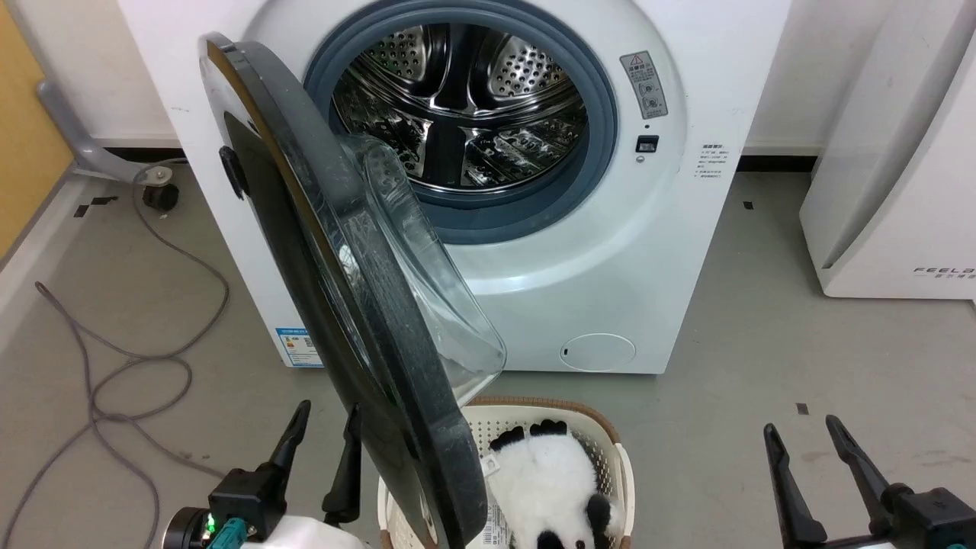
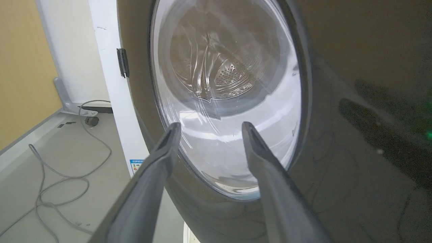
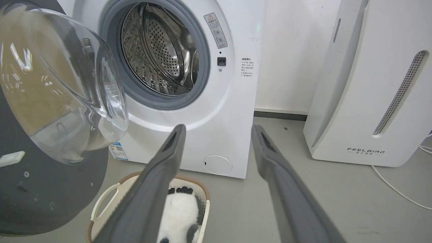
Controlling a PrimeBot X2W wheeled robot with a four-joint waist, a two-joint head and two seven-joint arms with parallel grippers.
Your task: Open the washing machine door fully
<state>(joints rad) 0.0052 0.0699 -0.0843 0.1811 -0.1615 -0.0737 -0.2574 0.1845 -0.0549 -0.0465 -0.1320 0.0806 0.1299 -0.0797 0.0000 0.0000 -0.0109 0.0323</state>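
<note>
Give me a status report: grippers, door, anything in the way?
Left gripper open, facing door from outside. Right gripper open, holding nothing. Door part open, not fully. Basket with panda below door edge.

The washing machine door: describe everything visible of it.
The washing machine door is a large round disc, glossy black outside, dull grey-black inside, with a clear bulging glass bowl at centre. Hinged at the left of the washing machine, it stands swung out, partly open, baring the steel drum. The open left gripper hovers at its outer face; contact unclear.
</note>
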